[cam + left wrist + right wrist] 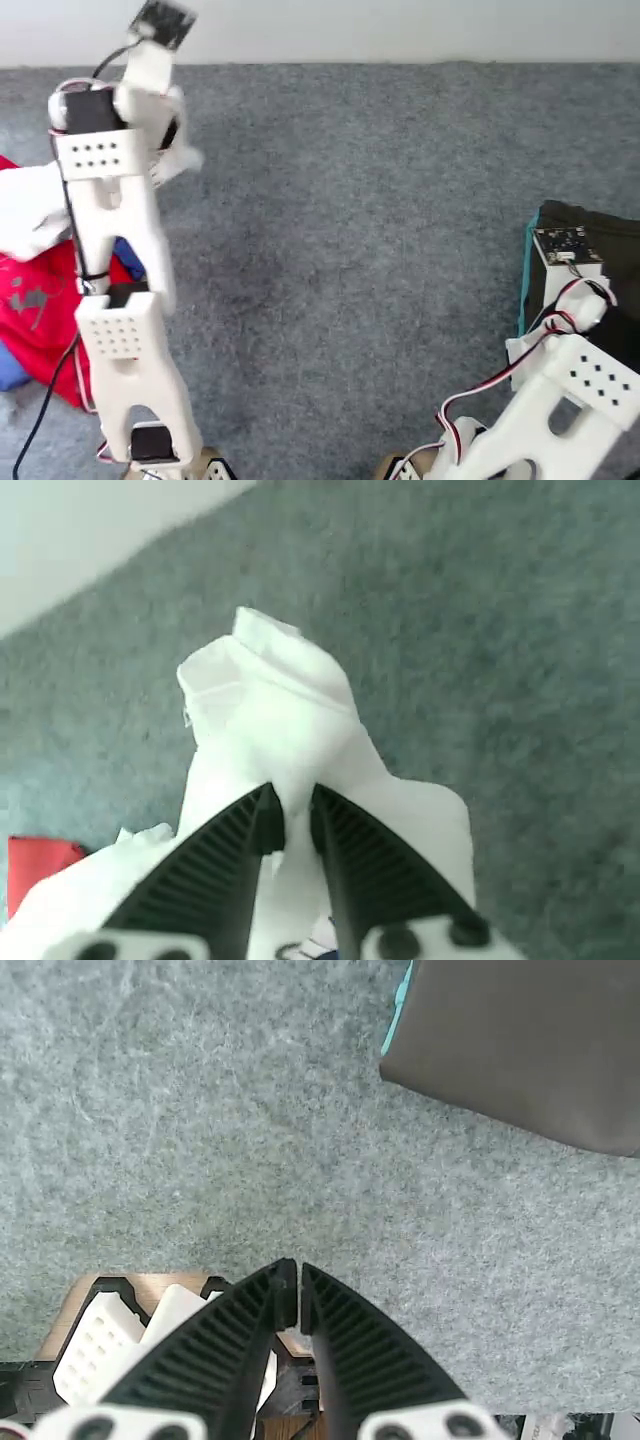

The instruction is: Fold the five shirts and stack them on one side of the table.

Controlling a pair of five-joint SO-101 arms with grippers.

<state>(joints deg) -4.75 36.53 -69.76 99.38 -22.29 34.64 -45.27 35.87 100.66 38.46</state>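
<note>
Grip: left hand [290,825] pinched shut on the white shirt [280,720], cloth bunched ahead of its tips | right hand [290,1280] closed on nothing, dark folded shirt [520,1050] lying ahead of it on the bench [200,1110] | Feel: looked light, limp and apt to slip; a shoulder seam or hem seemed the better hold.

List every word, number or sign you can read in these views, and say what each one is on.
No text here can be read.
Red shirt: a grey print, too blurred to read.
Board on the right arm's wrist: marks too small to read.
</note>
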